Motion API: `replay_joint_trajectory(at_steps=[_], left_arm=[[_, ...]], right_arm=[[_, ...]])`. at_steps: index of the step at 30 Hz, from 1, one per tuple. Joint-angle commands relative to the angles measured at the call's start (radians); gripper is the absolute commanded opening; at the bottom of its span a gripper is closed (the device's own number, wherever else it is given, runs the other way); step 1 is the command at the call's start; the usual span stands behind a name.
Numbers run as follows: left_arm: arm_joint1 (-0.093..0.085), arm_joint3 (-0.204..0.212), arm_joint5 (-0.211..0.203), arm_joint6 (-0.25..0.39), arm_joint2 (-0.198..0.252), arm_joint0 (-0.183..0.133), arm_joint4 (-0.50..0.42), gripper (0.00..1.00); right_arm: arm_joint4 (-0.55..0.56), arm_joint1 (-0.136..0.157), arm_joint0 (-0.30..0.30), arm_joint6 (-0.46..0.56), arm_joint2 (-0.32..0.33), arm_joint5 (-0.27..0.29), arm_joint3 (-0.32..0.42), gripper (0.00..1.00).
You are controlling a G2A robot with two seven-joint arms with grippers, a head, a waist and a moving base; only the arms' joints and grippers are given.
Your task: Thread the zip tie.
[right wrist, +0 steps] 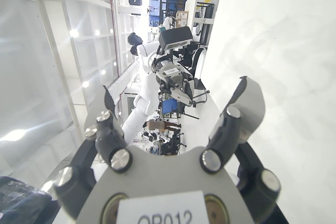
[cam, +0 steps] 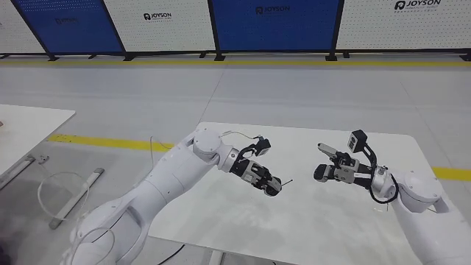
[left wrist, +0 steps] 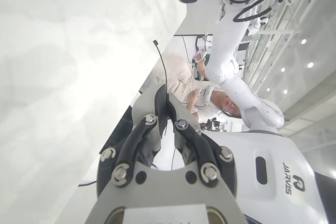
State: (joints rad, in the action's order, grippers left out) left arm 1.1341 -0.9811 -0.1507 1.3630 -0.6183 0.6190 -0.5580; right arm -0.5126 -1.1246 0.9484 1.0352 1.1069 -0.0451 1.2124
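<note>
Notably, the zip tie (left wrist: 163, 69) is thin, black, slightly curved, square-headed.

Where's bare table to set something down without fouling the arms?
Bare: the table on its near side, between the two forearms, and its far strip beyond both pincers. Crowded: mid-table, where the left pincer, shut on the zip tie, faces the open right pincer across a small gap; passing a hand there looks risky.

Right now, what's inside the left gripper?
A black zip tie, pinched in the shut left gripper, with its head end sticking out. The stretch inside the grip is covered.
</note>
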Motion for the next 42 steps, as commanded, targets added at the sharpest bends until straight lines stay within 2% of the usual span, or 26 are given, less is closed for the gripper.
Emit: replay_joint_trajectory(at_steps=[1, 6, 8, 11, 14, 17, 19, 21, 32, 34, 37, 39, 42], left_arm=[[0.0, 0.0, 0.0, 0.0, 0.0, 0.0, 0.0, 0.0], [0.0, -0.009, 0.004, -0.007, 0.002, 0.008, -0.001, 0.0], [-0.001, -0.02, 0.025, 0.027, 0.007, 0.005, -0.014, 0.0], [-0.008, -0.036, 0.043, 0.027, 0.058, -0.027, -0.041, 0.0], [-0.014, -0.023, 0.05, 0.027, 0.141, -0.096, -0.053, 0.0], [-0.009, -0.004, 0.067, 0.027, 0.24, -0.179, -0.092, 0.0], [0.001, 0.041, 0.076, 0.027, 0.3, -0.235, -0.131, 0.0], [0.011, 0.078, 0.068, 0.027, 0.334, -0.262, -0.156, 0.0], [0.011, 0.078, 0.068, 0.027, 0.334, -0.262, -0.156, 0.0], [0.009, 0.056, 0.047, 0.004, 0.326, -0.248, -0.16, 0.0], [-0.005, 0.01, 0.002, 0.027, 0.316, -0.237, -0.177, 0.0], [-0.021, -0.033, -0.021, 0.027, 0.332, -0.242, -0.194, 0.0], [-0.044, -0.067, -0.041, 0.027, 0.363, -0.263, -0.213, 0.0]], right_arm=[[0.0, 0.0, 0.0, 0.0, 0.0, 0.0, 0.0, 1.0], [0.0, 0.0, 0.0, 0.0, 0.0, 0.0, 0.0, 1.0], [0.0, 0.0, 0.0, 0.0, 0.0, 0.0, 0.0, 1.0], [0.0, 0.0, 0.0, 0.0, 0.0, 0.0, 0.0, 1.0], [0.0, 0.0, 0.0, 0.0, 0.0, 0.0, 0.0, 1.0], [0.0, 0.0, 0.0, 0.0, 0.0, 0.0, 0.0, 1.0], [0.0, 0.0, 0.0, 0.0, 0.0, 0.0, 0.0, 1.0], [0.0, 0.0, 0.0, 0.0, 0.0, 0.0, 0.0, 1.0], [0.0, 0.0, 0.0, 0.0, 0.0, 0.0, 0.0, 1.0], [0.002, -0.001, 0.007, -0.005, -0.005, 0.0, 0.014, 1.0], [0.025, -0.002, -0.001, 0.026, -0.019, 0.017, 0.036, 1.0], [0.025, -0.006, -0.021, 0.087, -0.039, 0.034, 0.029, 1.0], [0.013, -0.013, -0.055, 0.142, -0.062, 0.059, -0.014, 1.0]])
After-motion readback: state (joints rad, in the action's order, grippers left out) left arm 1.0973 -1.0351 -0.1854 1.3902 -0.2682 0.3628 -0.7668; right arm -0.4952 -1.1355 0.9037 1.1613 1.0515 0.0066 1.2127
